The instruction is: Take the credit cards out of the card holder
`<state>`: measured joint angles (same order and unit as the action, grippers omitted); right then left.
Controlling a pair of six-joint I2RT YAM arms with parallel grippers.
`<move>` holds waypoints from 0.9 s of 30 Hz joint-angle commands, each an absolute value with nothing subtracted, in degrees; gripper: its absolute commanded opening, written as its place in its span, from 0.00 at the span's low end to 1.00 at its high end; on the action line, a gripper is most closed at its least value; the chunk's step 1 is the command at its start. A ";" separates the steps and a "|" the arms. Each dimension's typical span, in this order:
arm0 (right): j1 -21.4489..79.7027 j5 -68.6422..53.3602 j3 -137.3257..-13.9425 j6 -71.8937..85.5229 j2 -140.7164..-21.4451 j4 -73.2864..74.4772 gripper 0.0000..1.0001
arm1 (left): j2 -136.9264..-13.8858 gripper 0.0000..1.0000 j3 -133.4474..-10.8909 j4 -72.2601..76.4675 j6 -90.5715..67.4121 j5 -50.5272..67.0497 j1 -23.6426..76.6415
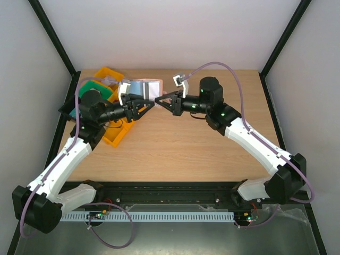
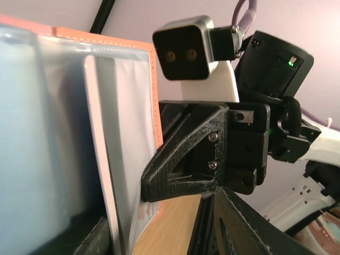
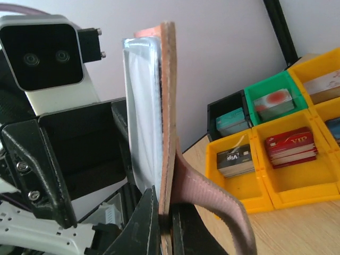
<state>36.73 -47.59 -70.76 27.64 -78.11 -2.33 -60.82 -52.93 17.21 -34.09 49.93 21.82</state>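
Note:
The card holder (image 1: pixel 144 87) is held upright above the table's back left, open, with a tan-orange stitched edge (image 2: pixel 154 90) and a brown strap (image 3: pixel 212 202) curling off it. Pale blue-grey credit cards (image 2: pixel 37 133) sit in its clear sleeves (image 3: pixel 142 106). My right gripper (image 3: pixel 169 212) is shut on the holder's leather edge (image 3: pixel 168 106) and meets it from the right (image 1: pixel 159 101). My left gripper (image 1: pixel 144 104) faces it from the left. Its jaws stand apart (image 2: pixel 162 218), with a white card edge (image 2: pixel 101 159) beside its left finger and wood showing in the gap.
Yellow (image 3: pixel 297 186), green (image 3: pixel 249 87) and black (image 3: pixel 212 109) trays with stacks of cards stand at the table's left back (image 1: pixel 114 137). The two grippers' fingertips are almost touching. Black frame posts rise at the back corners.

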 commanded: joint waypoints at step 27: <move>40.26 -56.60 -68.98 24.18 -72.96 -9.62 0.48 | -53.39 0.02 -52.58 2.57 -11.91 59.07 22.85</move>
